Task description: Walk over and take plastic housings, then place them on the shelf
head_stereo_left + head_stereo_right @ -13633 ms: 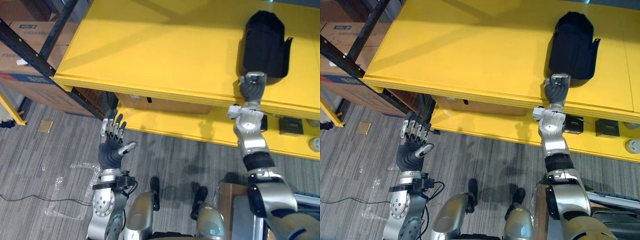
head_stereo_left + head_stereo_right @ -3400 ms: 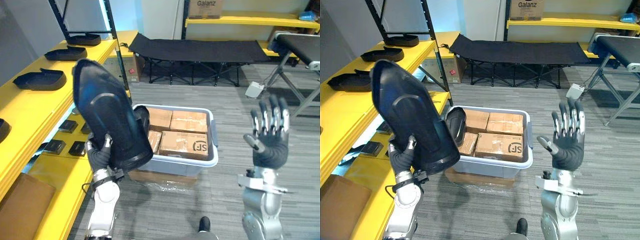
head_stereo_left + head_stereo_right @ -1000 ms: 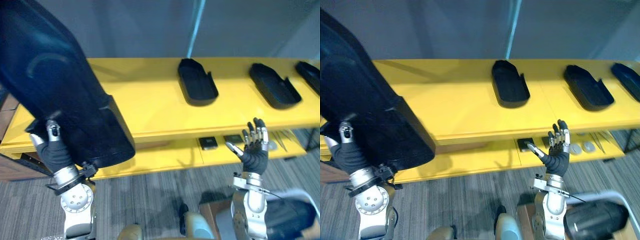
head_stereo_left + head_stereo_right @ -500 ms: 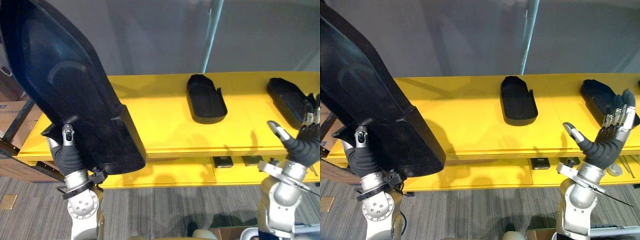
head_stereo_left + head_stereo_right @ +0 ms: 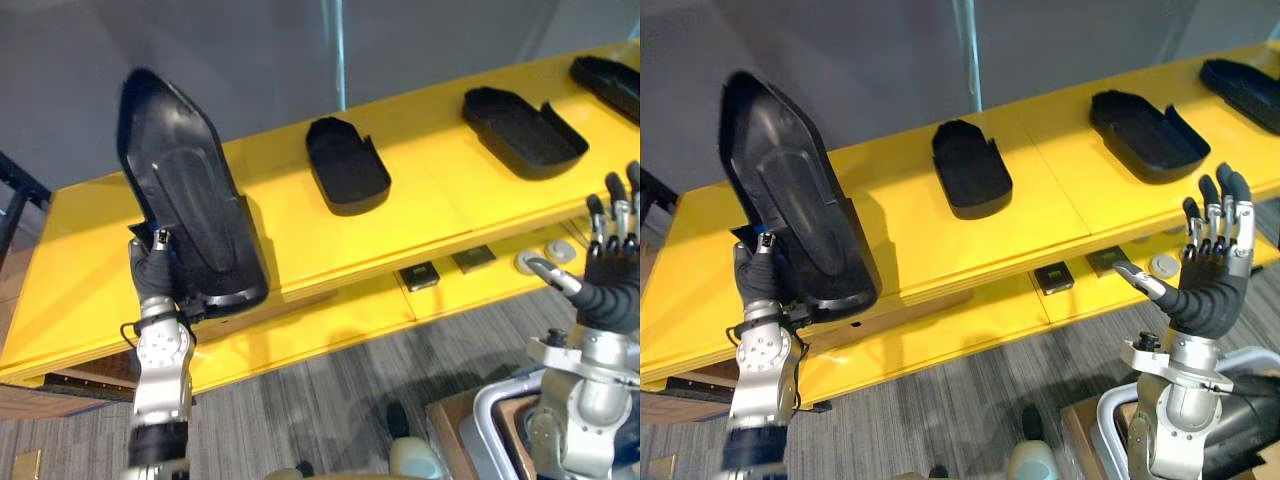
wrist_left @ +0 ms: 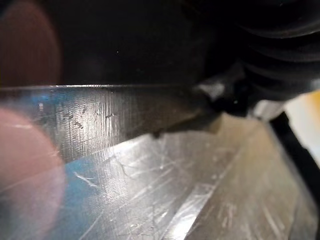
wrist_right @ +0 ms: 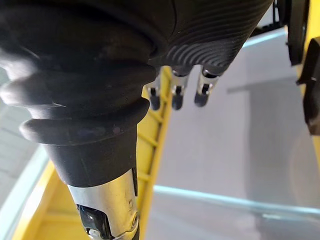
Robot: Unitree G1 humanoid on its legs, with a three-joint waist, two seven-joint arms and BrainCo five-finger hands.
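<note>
In the left eye view, the left hand (image 5: 152, 272) is curled round the lower end of a black plastic housing (image 5: 185, 205), held over the left part of the yellow shelf (image 5: 430, 190). Its long axis stands nearly upright, with the pointed end up and tipped slightly left. Its base does not touch the shelf. Other housings (image 5: 346, 166) lie flat on the shelf further right.

In the right eye view, the right hand (image 5: 1208, 290) is raised before the shelf's right part, fingers straight and spread, holding nothing.

The left wrist view shows the housing's dark, scratched surface up close. The right wrist view shows straight fingers (image 7: 175, 96).
</note>
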